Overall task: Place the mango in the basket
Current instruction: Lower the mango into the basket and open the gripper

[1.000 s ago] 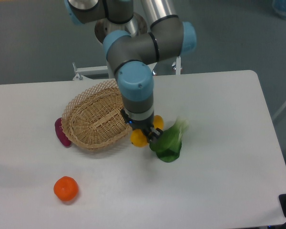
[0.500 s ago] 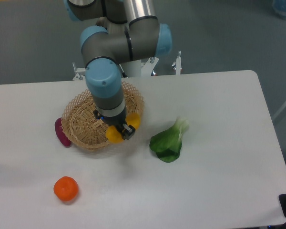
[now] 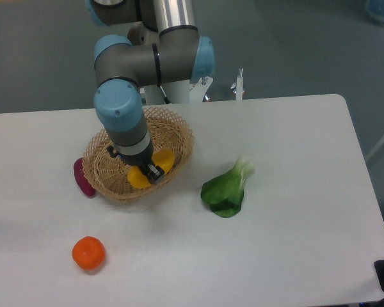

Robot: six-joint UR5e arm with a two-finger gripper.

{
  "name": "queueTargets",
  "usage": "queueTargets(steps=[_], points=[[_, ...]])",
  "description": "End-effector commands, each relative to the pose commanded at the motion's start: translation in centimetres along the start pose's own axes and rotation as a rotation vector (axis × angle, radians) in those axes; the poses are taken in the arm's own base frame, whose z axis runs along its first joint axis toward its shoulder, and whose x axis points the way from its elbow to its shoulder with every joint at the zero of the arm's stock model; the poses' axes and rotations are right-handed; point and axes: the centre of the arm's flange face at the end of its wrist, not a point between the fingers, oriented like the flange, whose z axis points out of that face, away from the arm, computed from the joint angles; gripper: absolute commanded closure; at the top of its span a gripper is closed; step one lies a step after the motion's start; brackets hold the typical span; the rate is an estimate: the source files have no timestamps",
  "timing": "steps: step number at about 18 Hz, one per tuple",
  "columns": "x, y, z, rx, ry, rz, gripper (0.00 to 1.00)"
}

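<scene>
1. The jaws of the gripper (image 3: pixel 148 171) are clenched on the mango (image 3: pixel 151 169), left of the frame's centre, over the inside of the basket (image 3: pixel 109 167).
2. Whether the fruit already touches the weave, I cannot tell. If released from too high, it may bounce or roll toward the low lattice rim.
3. If the jaws descend too far, they may press the basket and shift it on the worktop (image 3: pixel 288 192), toward the purple object (image 3: pixel 82 177) touching its left side.

No text, label, brand, number or sign can be read anywhere in this view
</scene>
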Motion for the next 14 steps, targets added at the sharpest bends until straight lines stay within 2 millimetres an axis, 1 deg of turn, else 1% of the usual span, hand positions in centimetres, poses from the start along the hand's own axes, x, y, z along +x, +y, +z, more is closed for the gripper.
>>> queueTargets(steps=[1, 4, 5, 8, 10, 11, 12, 14], points=[[0.2, 0.1, 0.1, -0.004, 0.003, 0.002, 0.42], [1.6, 0.5, 1.8, -0.023, 0.030, 0.010, 0.42], [1.9, 0.8, 2.0, -0.024, 0.031, 0.012, 0.42], [2.4, 1.0, 2.8, -0.020, 0.019, 0.012, 0.34], [3.5, 0.8, 3.6, -0.027, 0.022, 0.030, 0.33], [3.7, 0.7, 3.6, -0.027, 0.022, 0.034, 0.30], [3.8, 0.8, 3.7, -0.026, 0.021, 0.037, 0.22], [3.9, 0.8, 3.9, -0.029, 0.024, 0.036, 0.01]])
